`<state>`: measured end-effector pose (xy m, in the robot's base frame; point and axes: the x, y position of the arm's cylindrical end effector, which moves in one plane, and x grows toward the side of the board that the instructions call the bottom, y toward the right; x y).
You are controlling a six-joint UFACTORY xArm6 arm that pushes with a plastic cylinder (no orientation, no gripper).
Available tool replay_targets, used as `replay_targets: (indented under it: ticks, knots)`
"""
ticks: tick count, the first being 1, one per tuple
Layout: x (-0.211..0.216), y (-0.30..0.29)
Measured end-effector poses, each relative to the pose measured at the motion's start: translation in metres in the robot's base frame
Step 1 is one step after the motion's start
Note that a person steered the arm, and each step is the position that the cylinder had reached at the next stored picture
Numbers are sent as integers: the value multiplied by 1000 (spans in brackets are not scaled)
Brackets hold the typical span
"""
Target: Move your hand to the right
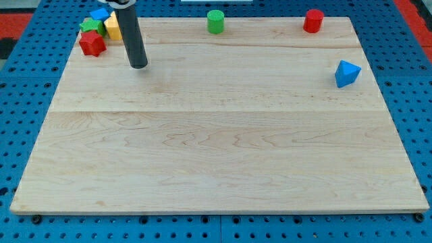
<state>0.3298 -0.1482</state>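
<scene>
My dark rod comes down from the view's top left, and my tip (138, 66) rests on the wooden board (216, 155) near its top left corner. Just left of the tip lies a cluster of blocks: a red star-shaped block (92, 44), a green block (91, 27), a yellow block (113, 28) and a blue block (100, 13). The tip stands a short way to the right of and below this cluster, touching none of them.
A green cylinder (215, 21) stands at the board's top edge, middle. A red cylinder (312, 20) stands at the top right. A blue triangular block (347, 73) lies near the right edge. A blue pegboard surface (418, 101) surrounds the board.
</scene>
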Motion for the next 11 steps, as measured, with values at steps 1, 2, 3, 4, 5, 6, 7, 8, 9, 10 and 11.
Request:
replay_targets:
  ticks: [1, 2, 3, 4, 5, 6, 7, 8, 9, 10, 11]
  knots:
    - [-1, 6]
    - [-5, 31]
    - [-14, 57]
    - [-28, 72]
    - [-36, 90]
    - [-36, 174]
    - [-46, 251]
    - [-65, 321]
    - [-77, 375]
    - [-81, 415]
    - [-86, 450]
